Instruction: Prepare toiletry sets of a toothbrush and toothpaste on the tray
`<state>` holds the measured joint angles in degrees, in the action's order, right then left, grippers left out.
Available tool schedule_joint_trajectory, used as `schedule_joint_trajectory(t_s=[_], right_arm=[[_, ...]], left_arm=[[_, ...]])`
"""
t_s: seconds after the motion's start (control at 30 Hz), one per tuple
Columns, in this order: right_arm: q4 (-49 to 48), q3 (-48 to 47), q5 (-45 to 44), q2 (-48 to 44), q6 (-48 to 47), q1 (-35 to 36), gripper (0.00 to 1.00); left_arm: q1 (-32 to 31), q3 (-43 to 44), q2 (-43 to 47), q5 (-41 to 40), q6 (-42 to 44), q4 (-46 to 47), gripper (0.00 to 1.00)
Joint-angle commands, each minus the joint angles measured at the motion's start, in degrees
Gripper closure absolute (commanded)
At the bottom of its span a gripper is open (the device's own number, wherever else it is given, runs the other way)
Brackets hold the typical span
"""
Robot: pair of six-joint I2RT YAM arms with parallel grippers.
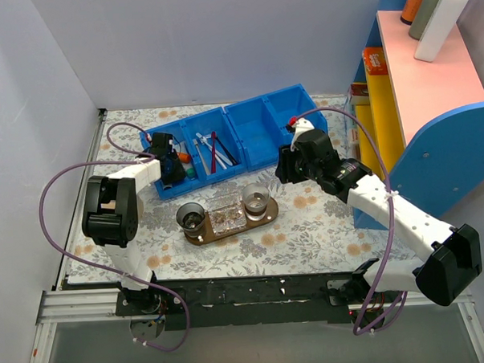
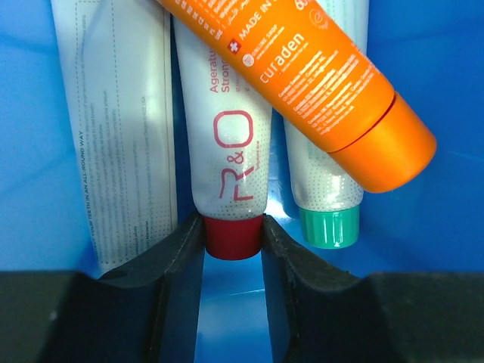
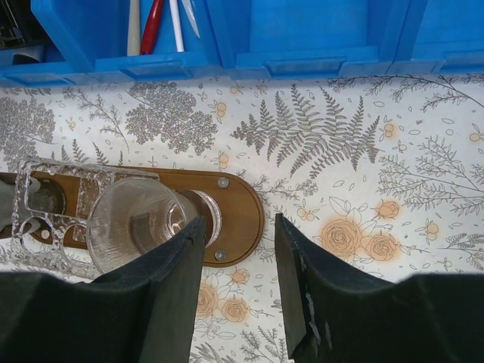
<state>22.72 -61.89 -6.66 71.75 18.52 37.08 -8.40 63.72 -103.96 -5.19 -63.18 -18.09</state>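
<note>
Tight inside the left claw, cap of the toothpaste.

White toothpaste, red lettering and red cap, between black left pincer tips, orange tube above it, blue bin, dark-brown tray before right pincer, cream worktop with grey ferns, orange roses

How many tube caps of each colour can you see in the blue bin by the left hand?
Red cap: 1, on the toothpaste, between the left hand's fingers
Green cap: 1
Orange cap: 1
Total: 3 caps; a fourth tube at the left edge hides its cap.
</note>
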Motion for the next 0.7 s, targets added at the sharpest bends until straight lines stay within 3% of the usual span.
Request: schedule_joint_trajectory(t_s=[0.0,0.3,0.37,0.67], right_arm=[[-2.33,1.15,0.68,-0.20,0.72,-0.34,0.51],[-1.80,1.42,0.42,-0.82,0.99,-0.34,0.52],[-1.63,1.42,0.50,-0.99,1.25,-0.34,0.51],[-0.22,1.51,-0.29,-2.66,1.69,-0.34,0.52]], left_arm=[[0.32,1.40,0.34,0.45,0.25,-0.46,0.74],[0.32,0.09,6.39,-0.35,1.39,0.86,0.92],[0.32,-0.35,7.45,0.44,1.74,1.30,1.00],[0.32,-1.41,12.11,1.41,2.62,1.83,1.00]])
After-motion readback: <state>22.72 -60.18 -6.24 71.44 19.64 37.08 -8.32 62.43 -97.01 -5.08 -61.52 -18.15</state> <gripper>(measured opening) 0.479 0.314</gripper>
